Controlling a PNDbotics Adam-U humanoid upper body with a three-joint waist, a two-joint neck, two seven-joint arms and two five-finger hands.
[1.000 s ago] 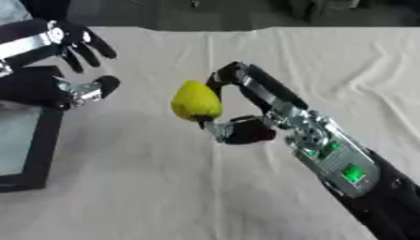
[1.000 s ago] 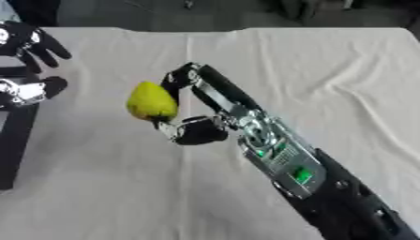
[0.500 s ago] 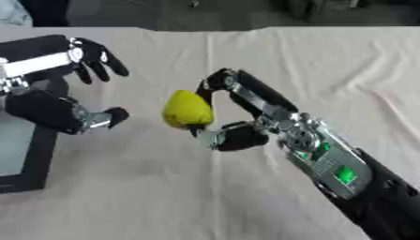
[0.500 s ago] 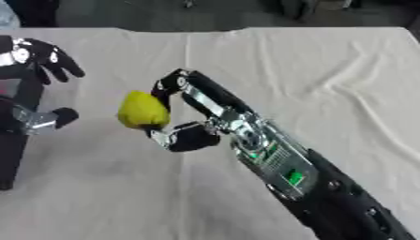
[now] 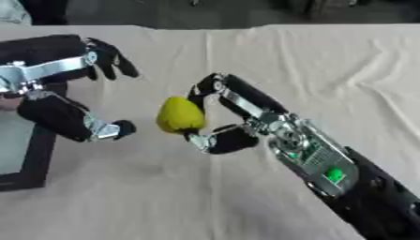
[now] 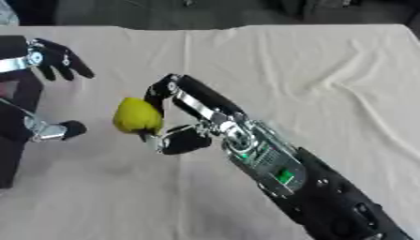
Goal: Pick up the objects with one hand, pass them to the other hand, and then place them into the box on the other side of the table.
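Note:
A yellow pear-shaped fruit (image 5: 180, 115) is held above the cloth between the fingers and thumb of my right hand (image 5: 226, 118), whose arm comes in from the lower right. My left hand (image 5: 57, 89) is at the left with fingers spread and thumb apart, its thumb tip a short way left of the fruit, not touching it. A box (image 5: 19, 154) with a black rim and pale inside lies at the left edge, partly under my left hand.
A cream tablecloth (image 5: 311, 65) covers the table, creased at the right and far side. The table's far edge runs along the top, with dark floor behind it.
My right hand has carried the fruit leftward. My left hand has come in from the left and moved toward the fruit, its fingers spread.

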